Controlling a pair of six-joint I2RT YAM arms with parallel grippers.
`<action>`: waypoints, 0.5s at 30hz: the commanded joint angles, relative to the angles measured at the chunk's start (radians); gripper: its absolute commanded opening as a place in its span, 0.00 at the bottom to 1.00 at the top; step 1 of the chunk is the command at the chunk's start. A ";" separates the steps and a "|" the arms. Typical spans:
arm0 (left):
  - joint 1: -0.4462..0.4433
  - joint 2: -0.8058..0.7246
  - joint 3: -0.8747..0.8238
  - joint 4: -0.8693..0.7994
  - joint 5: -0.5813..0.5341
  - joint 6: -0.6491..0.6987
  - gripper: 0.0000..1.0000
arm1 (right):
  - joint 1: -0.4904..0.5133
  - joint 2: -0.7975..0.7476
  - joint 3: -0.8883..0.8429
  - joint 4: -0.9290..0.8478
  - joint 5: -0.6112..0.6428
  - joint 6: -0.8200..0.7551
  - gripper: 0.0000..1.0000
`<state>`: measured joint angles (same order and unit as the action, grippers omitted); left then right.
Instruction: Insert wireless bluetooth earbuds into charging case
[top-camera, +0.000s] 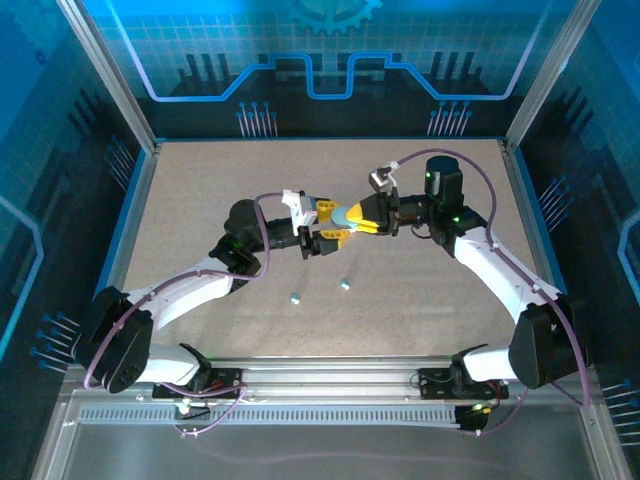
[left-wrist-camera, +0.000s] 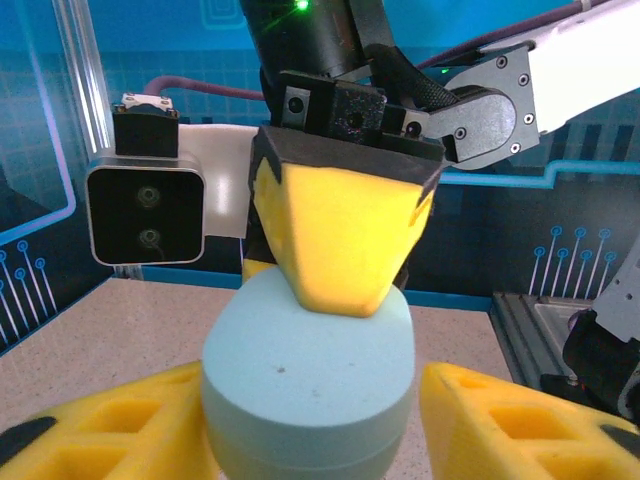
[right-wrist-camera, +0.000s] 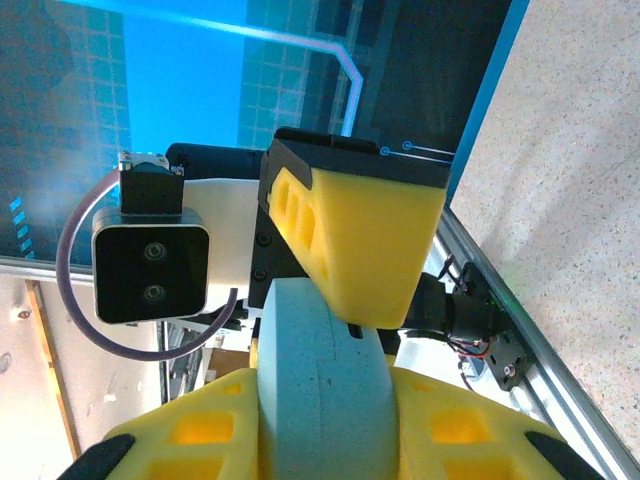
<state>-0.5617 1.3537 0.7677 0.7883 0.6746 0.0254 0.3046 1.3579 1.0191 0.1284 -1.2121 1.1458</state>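
The left claw (top-camera: 328, 228) was closing around and the right claw (top-camera: 368, 218) was closed on the light-blue charging case (top-camera: 347, 214), held between them above the worktop (top-camera: 200, 200), probably bracing it for opening. One earbud (top-camera: 295, 297) and another earbud (top-camera: 345, 284) lay loose below.

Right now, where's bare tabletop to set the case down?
Bare: far-left corner of the table, and the near strip between the arm bases. Crowded: centre, where the right arm's jaws clamp the blue case and the left's are closing around it, and just in front, around the two earbuds.
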 joint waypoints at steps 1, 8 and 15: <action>0.000 0.001 0.022 -0.005 0.036 0.014 0.48 | 0.000 -0.014 -0.013 0.027 0.000 0.008 0.22; -0.001 -0.001 0.032 -0.039 0.039 0.027 0.39 | 0.006 -0.020 -0.013 0.029 0.006 0.008 0.24; -0.001 -0.020 0.070 -0.173 0.020 0.000 0.31 | -0.002 -0.057 0.184 -0.633 0.258 -0.521 0.54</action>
<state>-0.5587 1.3540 0.7811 0.6926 0.6785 0.0284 0.3061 1.3472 1.1004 -0.1734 -1.1027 0.9222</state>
